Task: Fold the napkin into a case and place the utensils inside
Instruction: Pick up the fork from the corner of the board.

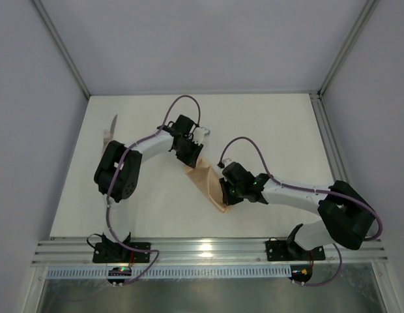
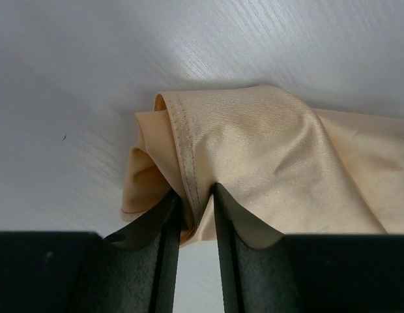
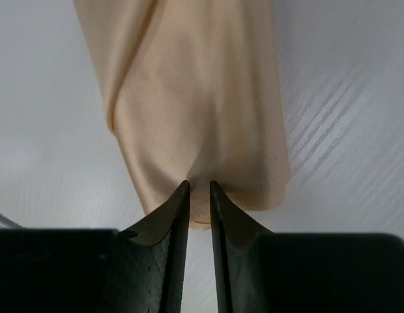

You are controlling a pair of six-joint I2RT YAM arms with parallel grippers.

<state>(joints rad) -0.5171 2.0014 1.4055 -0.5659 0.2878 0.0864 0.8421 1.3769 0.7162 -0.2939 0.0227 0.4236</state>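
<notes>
Left wrist: left fingers (image 2: 159,228) parted around napkin (image 2: 267,150) hem fold | right wrist: right fingers (image 3: 171,215) parted at napkin's narrow end

A white table (image 1: 267,130) with a faint wood grain. A peach napkin (image 1: 205,179), folded into a narrow strip, lies slantwise near the middle. A knife (image 1: 110,128) with a pale handle lies near the far left edge, well apart from the napkin.
</notes>
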